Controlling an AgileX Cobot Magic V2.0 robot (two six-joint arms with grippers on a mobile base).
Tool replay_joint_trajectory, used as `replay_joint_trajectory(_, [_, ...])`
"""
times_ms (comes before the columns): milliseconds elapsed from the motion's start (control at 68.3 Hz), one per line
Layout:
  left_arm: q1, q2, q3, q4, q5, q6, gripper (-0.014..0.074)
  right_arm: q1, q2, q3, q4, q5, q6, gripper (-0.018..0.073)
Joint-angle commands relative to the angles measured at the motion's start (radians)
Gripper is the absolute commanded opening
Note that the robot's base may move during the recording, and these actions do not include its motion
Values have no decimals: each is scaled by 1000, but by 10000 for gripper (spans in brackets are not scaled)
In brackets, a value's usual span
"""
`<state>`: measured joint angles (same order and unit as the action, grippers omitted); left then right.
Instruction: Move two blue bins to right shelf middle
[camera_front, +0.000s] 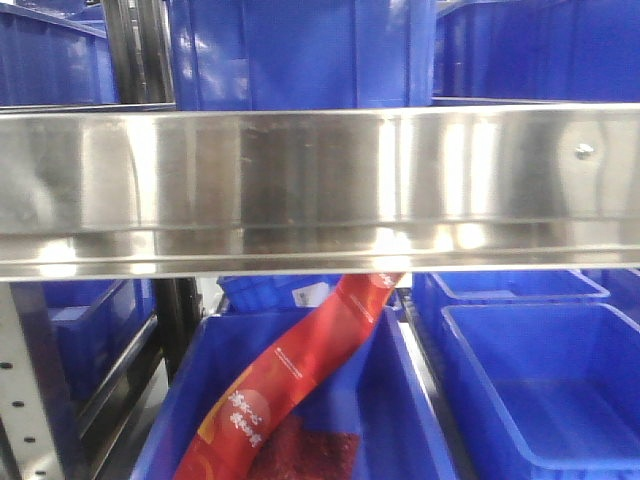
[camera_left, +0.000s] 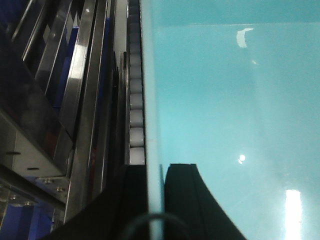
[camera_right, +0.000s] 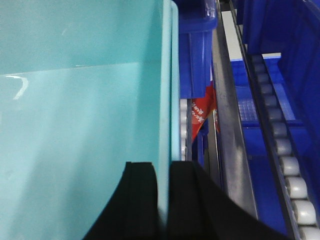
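**Inspector:** Status of the bin?

**Onlooker:** The blue bin (camera_front: 300, 55) sits on the shelf level above the steel shelf rail (camera_front: 320, 190), centred over it. Both arms have it. The left gripper (camera_left: 155, 200) is clamped on one side wall, a black finger on each face of the wall. The right gripper (camera_right: 162, 200) is clamped the same way on the opposite wall. In the wrist views that wall reads pale teal, probably a camera tint.

**Inspector:** Progress?

**Onlooker:** In my judgement this bin is at shelf height, being set in or lifted off; I cannot tell which, nor whether it is the first or second. The release is not yet done. Whether this is the right shelf's middle level I cannot confirm from here.

**Inspector:** Surroundings?

**Onlooker:** Roller tracks (camera_right: 287, 160) run along the rack, just beside the gripped walls. Below the rail stands an open bin holding a red packet (camera_front: 290, 380), which leans up towards the rail. Another open bin (camera_front: 545, 390) sits beside it, below the rail's right end. More blue bins flank the held one above the rail. Bright glare on the steel.
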<state>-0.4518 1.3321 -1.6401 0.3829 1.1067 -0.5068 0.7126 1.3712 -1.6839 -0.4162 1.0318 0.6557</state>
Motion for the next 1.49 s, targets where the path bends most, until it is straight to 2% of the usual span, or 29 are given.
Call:
replay_joint_trajectory(0, [-3, -21, -16, 9, -85, 1, -111, -2, -10, -13, -21, -54, -4, -163])
replay_joint_trajectory(1142, [-3, -21, -16, 9, -108, 1, -111, -2, -10, -13, -21, -57, -4, -163])
replay_joint_trajectory(1288, [-3, -8, -18, -48, -108, 6, -111, -10, -4, -13, -21, 32, 21, -163])
replay_joint_trajectory(1478, [-3, 64, -20, -91, -110, 25, -111, -68, 42, -13, -18, 48, 21, -163])
